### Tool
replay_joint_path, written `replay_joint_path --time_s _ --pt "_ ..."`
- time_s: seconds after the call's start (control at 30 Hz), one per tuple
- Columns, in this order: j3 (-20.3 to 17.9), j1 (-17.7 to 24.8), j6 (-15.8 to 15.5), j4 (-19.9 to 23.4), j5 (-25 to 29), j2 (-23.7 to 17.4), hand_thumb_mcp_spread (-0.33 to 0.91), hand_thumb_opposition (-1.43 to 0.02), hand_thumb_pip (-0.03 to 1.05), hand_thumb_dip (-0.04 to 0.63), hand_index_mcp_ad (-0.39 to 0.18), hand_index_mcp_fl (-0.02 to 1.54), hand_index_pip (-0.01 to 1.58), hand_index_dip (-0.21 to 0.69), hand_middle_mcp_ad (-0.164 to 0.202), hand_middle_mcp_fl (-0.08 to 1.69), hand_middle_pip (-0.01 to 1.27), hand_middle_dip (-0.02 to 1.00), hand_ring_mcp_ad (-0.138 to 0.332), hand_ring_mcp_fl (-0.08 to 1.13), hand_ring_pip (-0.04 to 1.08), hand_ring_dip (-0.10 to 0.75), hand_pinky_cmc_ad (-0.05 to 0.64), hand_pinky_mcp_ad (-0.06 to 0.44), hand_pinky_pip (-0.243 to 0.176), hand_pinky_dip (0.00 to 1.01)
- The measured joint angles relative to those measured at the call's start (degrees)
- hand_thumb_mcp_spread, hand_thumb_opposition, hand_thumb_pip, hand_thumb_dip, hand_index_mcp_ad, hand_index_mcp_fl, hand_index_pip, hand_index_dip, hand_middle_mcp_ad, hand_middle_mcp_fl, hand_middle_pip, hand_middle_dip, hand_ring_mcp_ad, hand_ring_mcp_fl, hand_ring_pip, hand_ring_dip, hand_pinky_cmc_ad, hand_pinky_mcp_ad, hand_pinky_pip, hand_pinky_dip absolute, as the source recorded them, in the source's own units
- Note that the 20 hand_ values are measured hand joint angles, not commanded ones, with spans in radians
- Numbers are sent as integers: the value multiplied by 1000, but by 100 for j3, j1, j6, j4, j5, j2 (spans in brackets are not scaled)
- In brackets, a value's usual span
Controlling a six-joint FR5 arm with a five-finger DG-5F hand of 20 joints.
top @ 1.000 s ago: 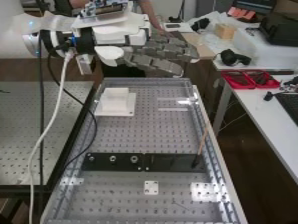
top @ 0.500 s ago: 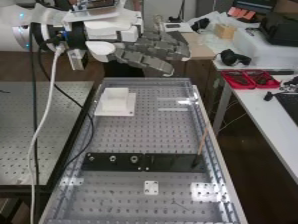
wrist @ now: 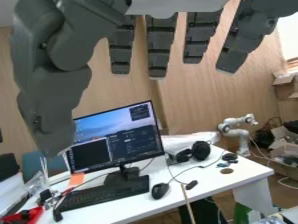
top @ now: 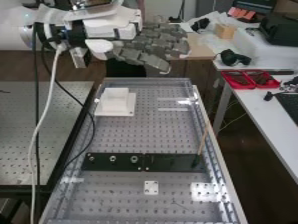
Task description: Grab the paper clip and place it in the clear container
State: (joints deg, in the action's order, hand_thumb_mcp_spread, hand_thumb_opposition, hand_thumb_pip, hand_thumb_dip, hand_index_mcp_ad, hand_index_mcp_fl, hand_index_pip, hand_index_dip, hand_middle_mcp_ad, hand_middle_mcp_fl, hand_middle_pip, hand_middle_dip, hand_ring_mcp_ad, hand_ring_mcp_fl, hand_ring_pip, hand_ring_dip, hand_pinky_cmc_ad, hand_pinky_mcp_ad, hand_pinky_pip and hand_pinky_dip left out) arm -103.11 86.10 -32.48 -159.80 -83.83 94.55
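Shows a perforated table [top: 20, 150] at far left, with a white cable [top: 44, 117] and a black cable [top: 80, 102] hanging from the white arm [top: 13, 30]. Next has a white block [top: 115, 95] on a flat base [top: 126, 111] at the bench's [top: 126, 195] far end, and a black strip [top: 159, 162] across it nearer. Holds the hand [top: 156, 47] high at that far end, with straight fingers [wrist: 158, 47] and spread thumb [wrist: 50, 90]. Has a thin sliver [top: 179, 204] on the near part, too small to confirm as the paper clip; cannot identify the clear container. Then has a leaning stick [top: 202, 141] and, at far right, red trays [top: 251, 86] on a desk [top: 263, 105].
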Motion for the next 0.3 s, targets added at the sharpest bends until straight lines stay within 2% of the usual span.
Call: replay_joint_path --time_s 0.13,0.3 --pt "19 10 -59 0 -23 3 438 -747 316 192 -157 171 103 304 24 152 134 187 136 16 106 58 325 250 -44 251" --pt "138 -27 -74 -117 -315 58 440 -733 316 188 -157 171 103 305 24 152 134 187 136 16 106 58 328 250 -44 251"
